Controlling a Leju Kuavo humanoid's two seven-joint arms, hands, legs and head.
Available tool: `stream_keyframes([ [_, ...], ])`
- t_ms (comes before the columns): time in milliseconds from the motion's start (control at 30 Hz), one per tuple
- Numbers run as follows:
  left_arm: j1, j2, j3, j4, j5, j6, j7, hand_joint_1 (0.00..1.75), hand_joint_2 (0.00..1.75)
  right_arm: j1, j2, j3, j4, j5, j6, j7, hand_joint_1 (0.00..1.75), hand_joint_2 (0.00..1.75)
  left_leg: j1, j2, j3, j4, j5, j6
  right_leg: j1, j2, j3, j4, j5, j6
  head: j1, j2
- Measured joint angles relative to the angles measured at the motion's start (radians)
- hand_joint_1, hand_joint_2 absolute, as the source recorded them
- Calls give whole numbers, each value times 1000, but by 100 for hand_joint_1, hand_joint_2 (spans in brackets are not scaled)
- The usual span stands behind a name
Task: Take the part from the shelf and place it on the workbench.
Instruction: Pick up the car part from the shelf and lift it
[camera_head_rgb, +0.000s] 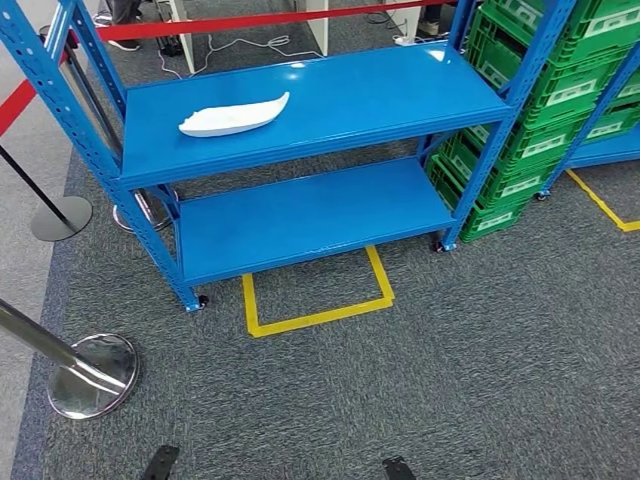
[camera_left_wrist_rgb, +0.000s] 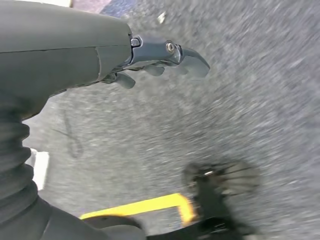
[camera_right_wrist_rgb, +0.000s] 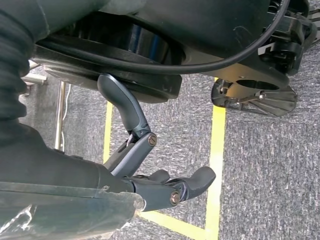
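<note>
Though labelled, crates' (camera_head_rgb: 558, 90) writing unreadable

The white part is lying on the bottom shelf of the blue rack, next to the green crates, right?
Not quite. In the head view the white part lies on the upper shelf of the two, not the bottom shelf. The green crates do stand beside the rack.
</note>
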Motion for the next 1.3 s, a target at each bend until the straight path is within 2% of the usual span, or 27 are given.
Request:
stream_keyframes([
  [200, -43, 34, 36, -5, 69, 46, -82, 0, 175, 0, 0, -4, 0, 3, 0, -9, 0, 175, 1, 0, 0, 0, 0, 0, 0, 0, 0, 0, 0, 0, 0, 0],
  [367, -122, 73, 81, -12, 140, 114, -167, 0, 175, 0, 0, -8, 0, 11, -1, -19, 0, 175, 1, 0, 0, 0, 0, 0, 0, 0, 4, 0, 1, 0, 0, 0],
  [500, -162, 103, 107, -17, 168, 113, -187, 0, 175, -1, 0, -13, 0, 14, 0, -21, 0, 175, 1, 0, 0, 0, 1, 0, 0, 0, 5, 1, 1, 0, 0, 0],
  [767, -190, 135, 136, -19, 229, 137, -220, 0, 175, -4, 0, -17, 0, 21, 2, -21, 0, 175, 1, 0, 0, 0, 0, 0, 1, 0, 4, 1, 1, 0, 0, 0],
  [967, -265, 224, 194, -35, 360, 134, -312, 0, 175, -5, 0, -23, 0, 22, 6, -23, 0, 175, 3, 0, 0, 0, 1, -2, 3, 0, 4, 1, 1, -1, 0, 0],
  [1000, -280, 244, 201, -38, 373, 133, -323, 0, 131, -5, 0, -23, 0, 23, 7, -24, 0, 175, 4, 0, 0, 0, 2, -2, 3, 1, 3, 1, 1, -1, 0, 0],
  [1100, -334, 307, 210, -49, 391, 138, -355, 0, 131, -4, -1, -24, 0, 28, 11, -24, 0, 175, 6, 0, 0, 0, 2, -3, 5, 0, -1, 1, 1, -2, 0, 0],
  [1133, -359, 328, 209, -53, 391, 138, -364, 0, 175, -5, -1, -24, 0, 30, 12, -24, 0, 175, 6, 0, 0, 0, 2, -3, 6, 0, -2, 1, 1, -3, 0, 0],
  [1300, -525, 418, 164, -76, 359, 124, -358, 0, 175, -11, -4, -24, 0, 39, 20, -22, 0, 175, 8, -1, -2, 0, 4, -6, 8, 0, 2, 1, 3, -5, 0, 0],
])
